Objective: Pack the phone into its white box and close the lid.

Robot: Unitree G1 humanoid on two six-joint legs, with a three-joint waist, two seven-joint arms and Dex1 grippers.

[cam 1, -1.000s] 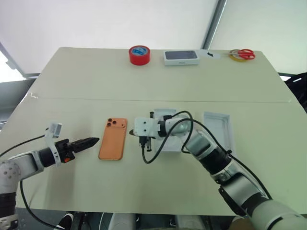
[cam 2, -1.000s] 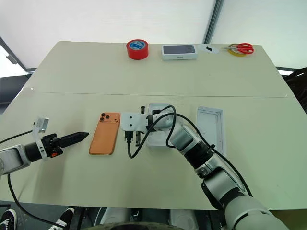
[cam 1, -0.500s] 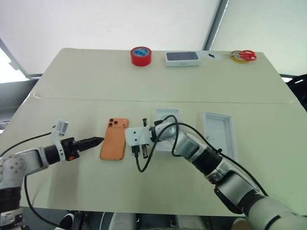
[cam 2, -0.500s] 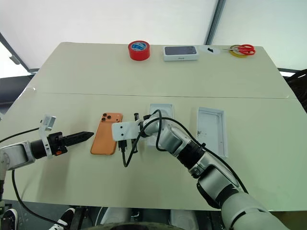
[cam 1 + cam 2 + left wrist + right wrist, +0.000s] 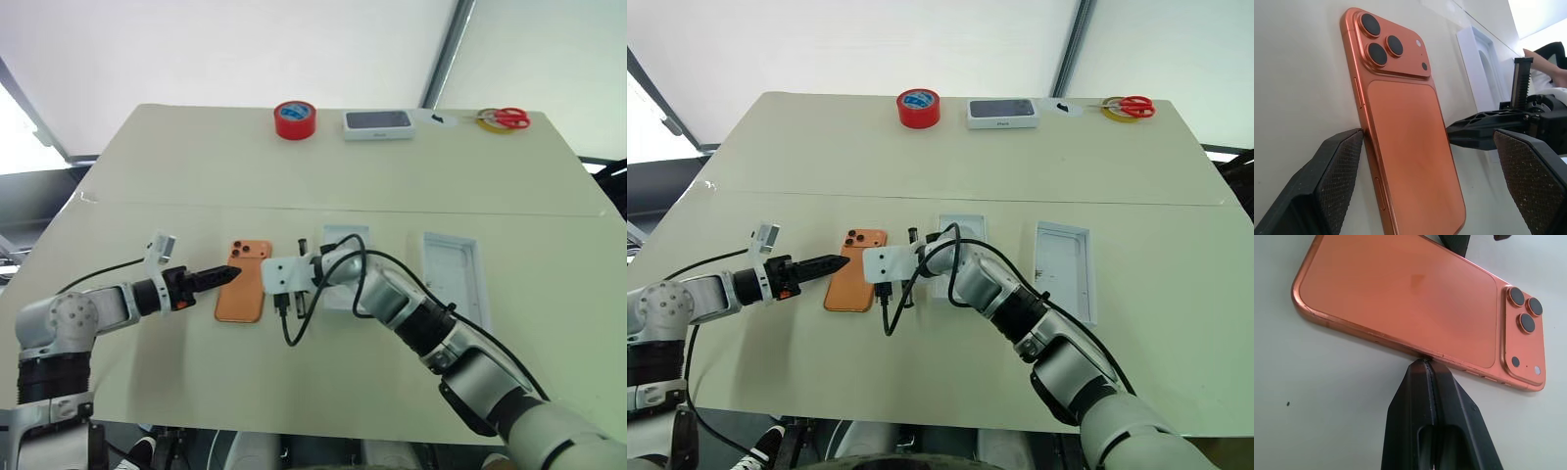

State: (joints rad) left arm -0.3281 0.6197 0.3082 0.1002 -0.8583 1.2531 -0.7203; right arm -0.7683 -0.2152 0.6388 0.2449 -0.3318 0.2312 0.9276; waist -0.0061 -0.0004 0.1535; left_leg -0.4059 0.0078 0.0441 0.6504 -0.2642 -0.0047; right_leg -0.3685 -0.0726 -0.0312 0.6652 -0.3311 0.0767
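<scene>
The orange phone (image 5: pixel 245 282) lies flat on the table, back up, with its camera block at the far end. My left gripper (image 5: pixel 227 275) reaches it from the left and is open. In the left wrist view one pad (image 5: pixel 1342 166) sits at the phone's (image 5: pixel 1410 142) long edge. My right gripper (image 5: pixel 1425 364) is shut on nothing, its tips against the phone's opposite long edge. Two shallow white trays lie right of the phone: one (image 5: pixel 339 235) partly under my right arm, one (image 5: pixel 453 277) further right. I cannot tell which is the white box and which the lid.
At the table's far edge stand a red tape roll (image 5: pixel 295 118), a dark-topped white box (image 5: pixel 377 121) and red-handled scissors (image 5: pixel 506 118) on a yellow tape ring. A black cable loops under my right wrist (image 5: pixel 294 328). A seam (image 5: pixel 411 209) crosses the table.
The camera has shifted. My left gripper has moved right, up to the phone's left edge. My right gripper has come against the phone's right edge and stays shut.
</scene>
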